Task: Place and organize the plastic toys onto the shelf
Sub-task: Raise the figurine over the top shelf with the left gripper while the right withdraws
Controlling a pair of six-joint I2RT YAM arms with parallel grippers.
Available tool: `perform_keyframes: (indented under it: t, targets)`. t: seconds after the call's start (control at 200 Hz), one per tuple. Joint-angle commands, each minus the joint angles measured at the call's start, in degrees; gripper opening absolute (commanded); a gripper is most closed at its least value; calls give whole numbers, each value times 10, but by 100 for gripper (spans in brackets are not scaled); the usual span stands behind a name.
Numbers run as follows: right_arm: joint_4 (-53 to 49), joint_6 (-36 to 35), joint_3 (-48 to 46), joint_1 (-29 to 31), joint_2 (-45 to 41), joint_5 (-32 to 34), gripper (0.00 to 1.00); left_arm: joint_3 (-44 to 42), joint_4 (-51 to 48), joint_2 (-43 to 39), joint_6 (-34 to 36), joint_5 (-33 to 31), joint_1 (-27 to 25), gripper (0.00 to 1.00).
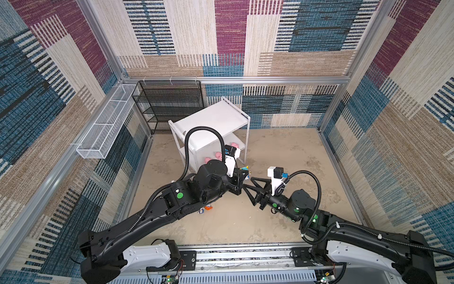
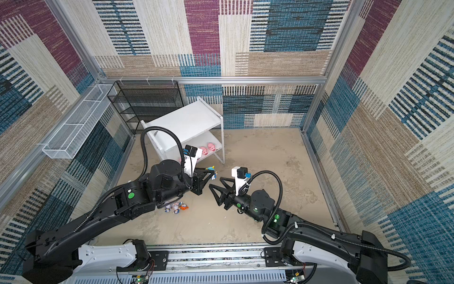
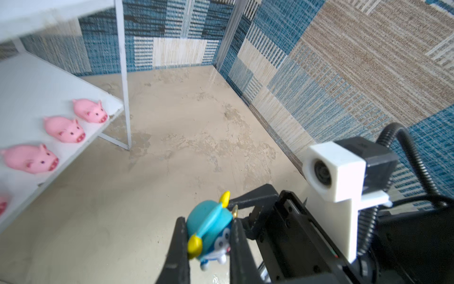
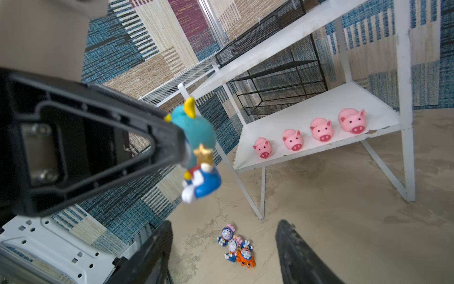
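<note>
In both top views the left jaws clamp a blue-hooded figurine just in front of the white shelf; the right jaws stand apart, empty. Left wrist: the figurine is pinched above the surface. Right wrist: four pigs line the shelf's lower board; three figurines huddle on the surface

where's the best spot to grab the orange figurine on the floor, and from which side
Grip the orange figurine across its round hood, coming down from above. It sits at the end of the cluster, close against its neighbour, so the claw probably fits best across its two free flanks. The right claw is open and empty; the left claw holds the blue figurine.
</note>
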Motion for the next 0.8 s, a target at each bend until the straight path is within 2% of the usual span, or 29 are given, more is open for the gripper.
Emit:
perform_keyframes:
  t: [0.0, 0.13, 0.286, 0.351, 0.481, 0.796]
  targets:
    - [-34, -57, 17, 1, 0, -30, 78, 33, -52, -1, 49, -71, 0, 2]
    - [-80, -113, 44, 2, -3, -49, 88, 86, -105, 13, 76, -166, 1, 3]
    - [-129, -163, 75, 2, -6, -47, 90, 135, -136, 39, 110, -291, 6, 1]
    - [-136, -175, 81, 2, -9, -49, 92, 143, -131, 46, 124, -315, 20, 1]
    - [-150, -201, 99, 1, -11, -66, 96, 134, -102, 50, 135, -327, 61, 0]
    - [-164, -214, 101, 1, -19, -67, 99, 98, -21, 45, 180, -275, 142, 0]
